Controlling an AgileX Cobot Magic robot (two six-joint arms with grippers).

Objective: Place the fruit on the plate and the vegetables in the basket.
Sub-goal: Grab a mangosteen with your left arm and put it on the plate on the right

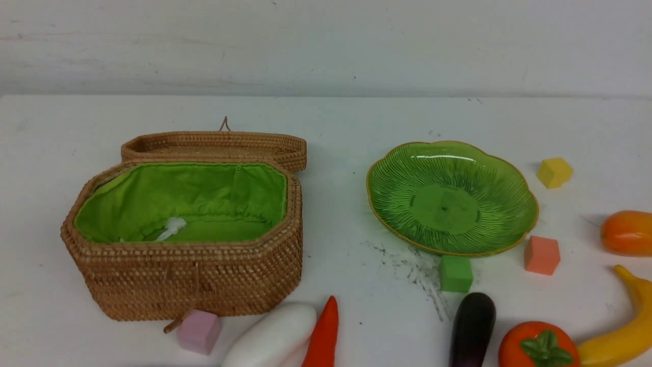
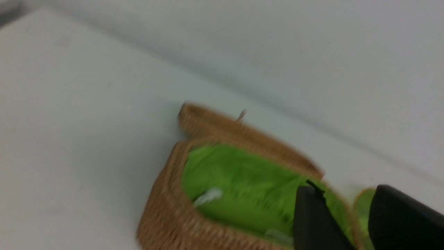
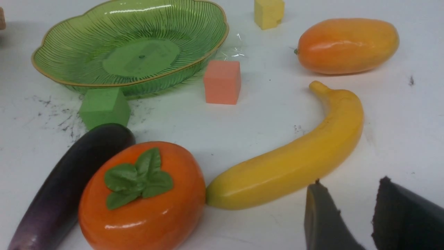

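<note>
The open wicker basket with green lining stands at the left, its lid lying behind it. The green plate sits right of centre with nothing on it. Along the near edge lie a white radish, red chili, purple eggplant, tomato-like piece and banana; a mango is at far right. My left gripper hangs open in the air short of the basket. My right gripper is open just short of the banana, holding nothing.
Foam cubes are scattered about: yellow behind the plate's right side, salmon and green at its front rim, pink against the basket's front wall. Dark scuff marks stain the white table before the plate.
</note>
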